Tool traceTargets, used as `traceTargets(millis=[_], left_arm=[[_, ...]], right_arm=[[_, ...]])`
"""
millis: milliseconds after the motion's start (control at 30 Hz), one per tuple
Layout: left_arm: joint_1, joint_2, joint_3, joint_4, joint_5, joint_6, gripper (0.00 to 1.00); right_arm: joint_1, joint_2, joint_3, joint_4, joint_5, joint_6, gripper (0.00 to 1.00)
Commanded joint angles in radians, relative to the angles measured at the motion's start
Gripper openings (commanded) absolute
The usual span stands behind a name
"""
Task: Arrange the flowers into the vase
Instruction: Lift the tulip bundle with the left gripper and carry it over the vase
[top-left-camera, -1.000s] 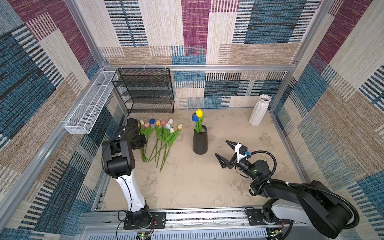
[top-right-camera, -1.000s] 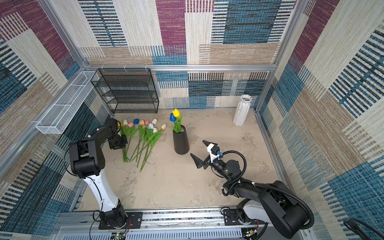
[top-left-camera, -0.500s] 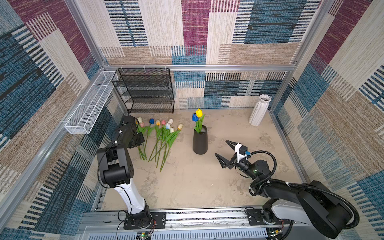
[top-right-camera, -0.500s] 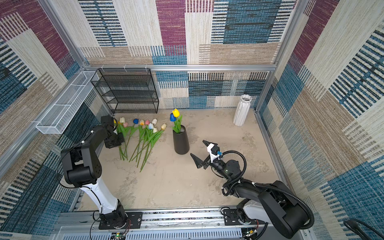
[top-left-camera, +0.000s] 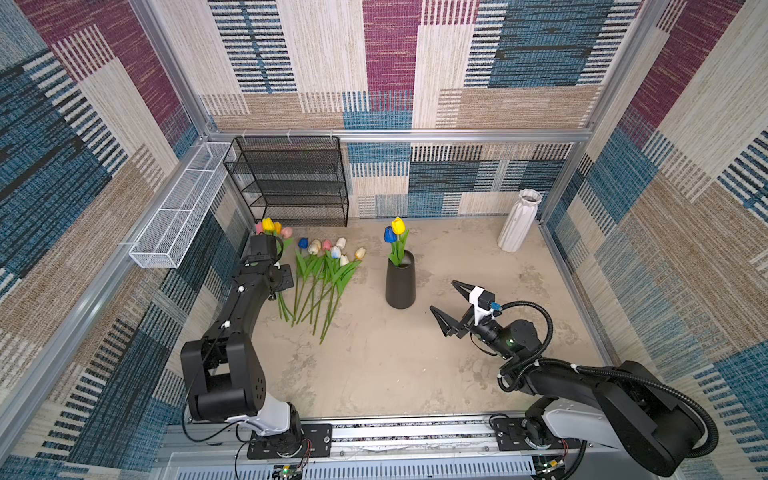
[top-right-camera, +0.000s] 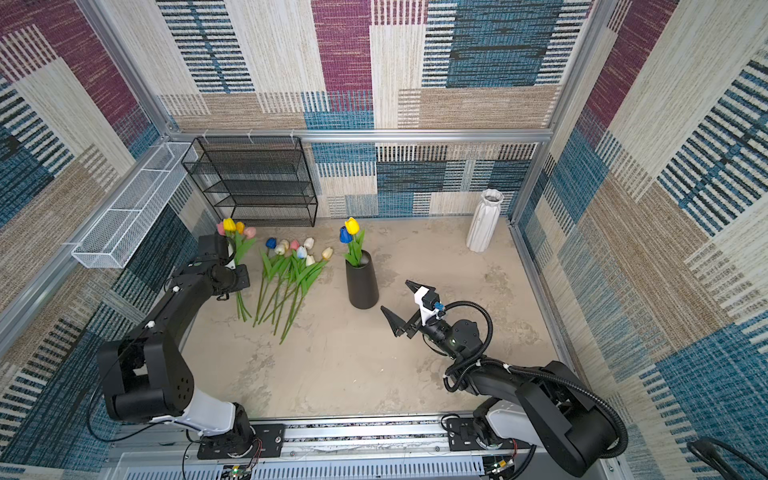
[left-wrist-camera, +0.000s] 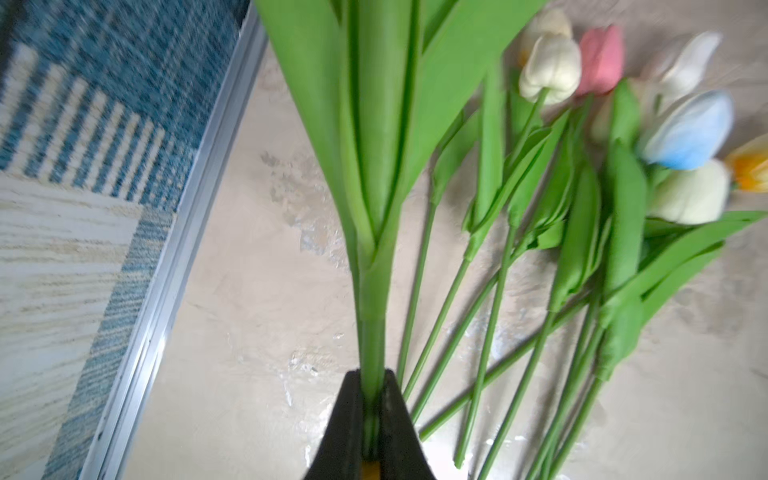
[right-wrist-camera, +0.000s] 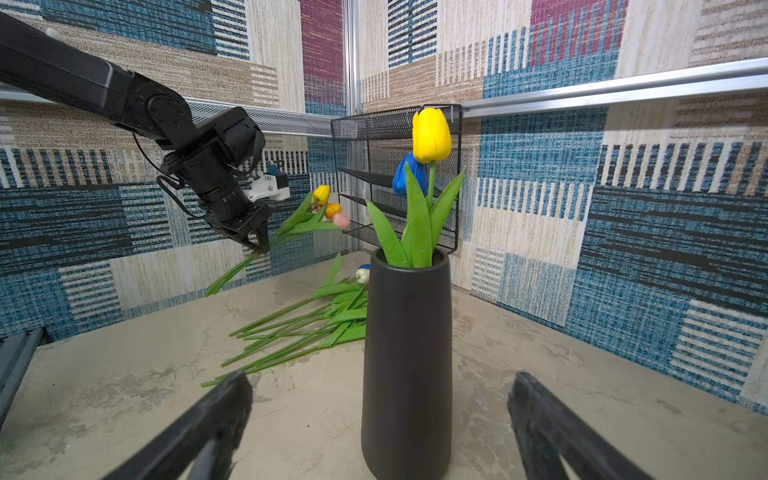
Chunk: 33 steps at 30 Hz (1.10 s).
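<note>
A black vase (top-left-camera: 400, 284) (top-right-camera: 362, 282) (right-wrist-camera: 407, 353) stands mid-floor with a yellow tulip (top-left-camera: 398, 225) and a blue tulip (top-left-camera: 390, 234) in it. My left gripper (top-left-camera: 279, 291) (top-right-camera: 237, 291) (left-wrist-camera: 372, 374) (right-wrist-camera: 259, 247) is shut on the stems (left-wrist-camera: 374, 291) of a small bunch with yellow, orange and pink heads (top-left-camera: 272, 227) (right-wrist-camera: 330, 205), held tilted above the floor by the left wall. Several more flowers (top-left-camera: 328, 270) (top-right-camera: 291, 270) (left-wrist-camera: 582, 208) (right-wrist-camera: 316, 324) lie fanned on the floor between that bunch and the vase. My right gripper (top-left-camera: 444, 296) (top-right-camera: 396, 296) (right-wrist-camera: 380, 386) is open, empty, facing the vase from the right.
A white ribbed vase (top-left-camera: 519, 220) stands in the back right corner. A black wire shelf (top-left-camera: 291, 183) sits against the back wall. A white wire basket (top-left-camera: 178, 208) hangs on the left wall. Patterned walls close in three sides.
The left gripper has closed on the stems at the left of the pile and raised that bunch, heads up, off the floor. The right arm has stayed still.
</note>
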Motion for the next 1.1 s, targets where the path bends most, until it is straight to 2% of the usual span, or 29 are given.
traceTargets(millis=[0,133,233,433,500,567,700,800,867,900,1067], left_arm=[[-0.022,-0.093,-0.057,0.144,0.016,0.041,0.05],[-0.026,-0.219,-0.103,0.194,0.072,0.04,0.04],[-0.043,-0.314,-0.142,0.264,0.187,0.038,0.02],[-0.14,-0.497,-0.285,0.626,0.497,-0.009,0.0],[-0.185,-0.515,-0.3,0.733,0.557,-0.033,0.0],[-0.232,-0.507,-0.304,0.846,0.632,-0.054,0.0],[-0.326,-0.456,-0.317,1.087,0.706,-0.106,0.0],[-0.394,-0.358,-0.34,1.361,0.72,-0.155,0.0],[-0.423,-0.28,-0.321,1.473,0.72,-0.189,0.0],[-0.439,-0.233,-0.307,1.535,0.757,-0.209,0.0],[-0.53,-0.055,-0.212,1.648,0.758,-0.227,0.0]], right_arm=[[0.0,-0.002,0.002,0.047,0.002,0.011,1.0],[0.0,0.001,0.003,0.05,-0.004,0.016,1.0],[0.0,0.004,0.003,0.054,-0.006,0.017,1.0],[0.0,0.006,0.002,0.056,-0.007,0.018,1.0],[0.0,0.009,0.003,0.057,-0.007,0.017,1.0],[0.0,0.009,0.003,0.059,-0.012,0.017,1.0],[0.0,0.003,0.0,0.059,-0.012,0.017,1.0],[0.0,0.002,0.0,0.061,-0.014,0.016,1.0],[0.0,0.004,0.0,0.062,-0.014,0.017,1.0],[0.0,0.006,0.0,0.062,-0.015,0.017,1.0],[0.0,-0.003,-0.001,0.057,-0.011,0.013,1.0]])
